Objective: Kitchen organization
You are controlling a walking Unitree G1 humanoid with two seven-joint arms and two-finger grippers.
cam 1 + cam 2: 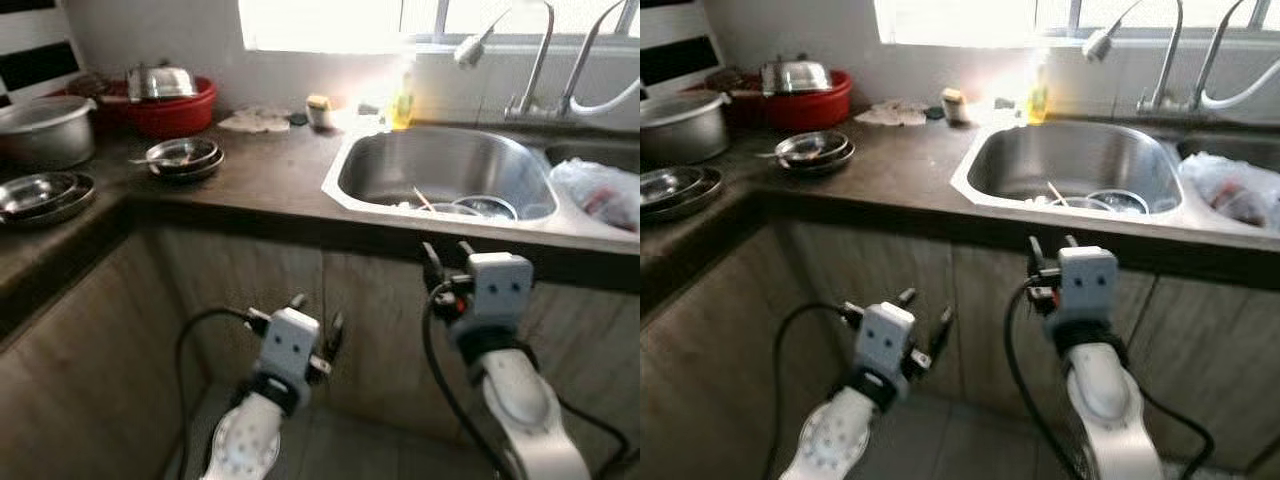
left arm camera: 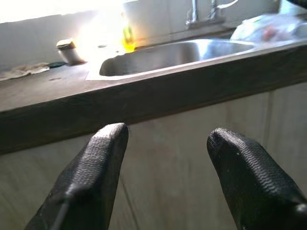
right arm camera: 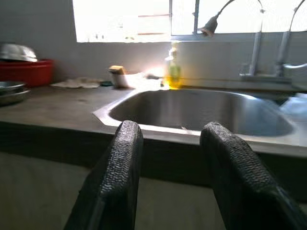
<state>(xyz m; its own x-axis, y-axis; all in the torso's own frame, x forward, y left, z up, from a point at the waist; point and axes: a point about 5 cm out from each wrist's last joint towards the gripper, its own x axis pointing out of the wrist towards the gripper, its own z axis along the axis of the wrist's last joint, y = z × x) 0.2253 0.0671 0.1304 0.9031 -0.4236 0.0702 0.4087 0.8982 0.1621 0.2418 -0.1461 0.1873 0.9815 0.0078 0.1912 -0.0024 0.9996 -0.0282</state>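
Note:
A steel sink (image 1: 432, 160) is set in the dark countertop (image 1: 265, 170) and holds several dishes (image 1: 470, 207). Stacked steel bowls (image 1: 182, 157) with a spoon sit on the counter to its left. Steel plates (image 1: 40, 195) and a lidded pot (image 1: 45, 130) stand on the left wing. My left gripper (image 1: 318, 310) hangs open and empty below the counter edge, in front of the cabinet doors. The right gripper (image 1: 447, 250) is open and empty, raised just under the sink's front edge. In the right wrist view its fingers (image 3: 122, 158) point at the sink (image 3: 201, 112).
A red basin (image 1: 175, 112) with a steel lid stands at the back left. A cloth (image 1: 255, 120), a small cup (image 1: 319, 110) and a yellow soap bottle (image 1: 402, 100) line the back wall. Faucets (image 1: 535, 60) rise behind the sink; a plastic bag (image 1: 600, 192) lies at the right.

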